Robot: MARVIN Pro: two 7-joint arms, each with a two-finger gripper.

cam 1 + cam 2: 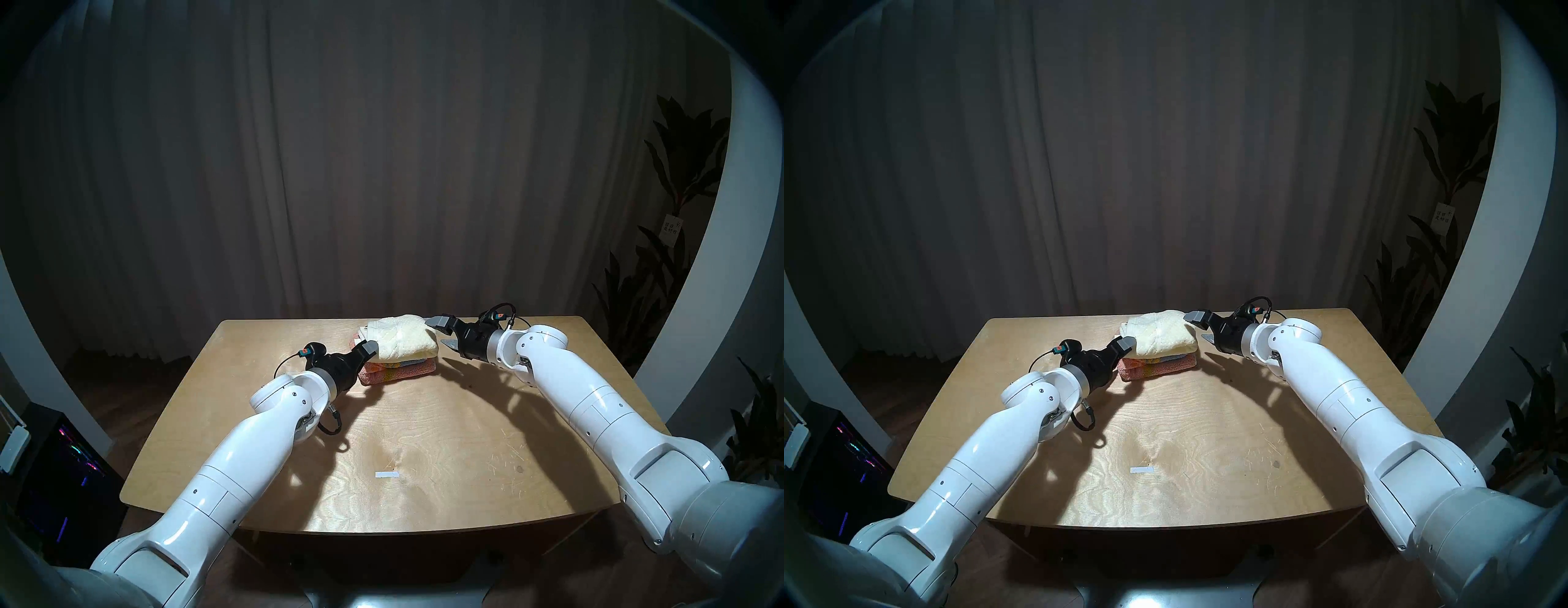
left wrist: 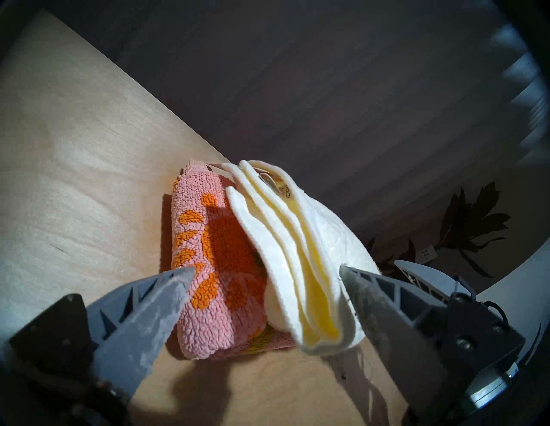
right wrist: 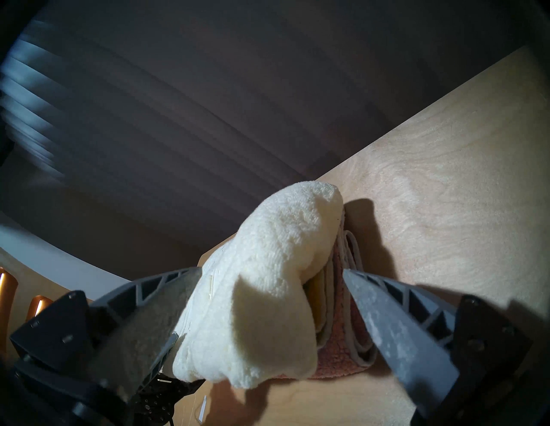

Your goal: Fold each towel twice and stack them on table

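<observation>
We see the cream towel [image 1: 403,339] lying folded on top of the folded pink towel [image 1: 399,371], the two forming a small stack on the table [image 1: 424,467], near its far edge and about midway between its left and right edges. The cream towel sits a little askew, its layered edges fanning toward the left and its upper end bulging past the pink one beneath. Our left gripper [image 2: 266,294] hovers at the stack's left end with its jaws spread wide, grasping nothing; the two fingers straddle the towel ends without pinching them. Our right gripper [image 3: 270,293] is at the stack's right end, likewise spread open and empty, one finger close against the cream cloth. A strip of white tape [image 1: 387,474] lies on the table nearer the front edge. We judge that the stacking step is essentially done and both towels are let go. The next move calls for drawing both arms back cleanly, without snagging the loose cream layers or nudging the stack.
</observation>
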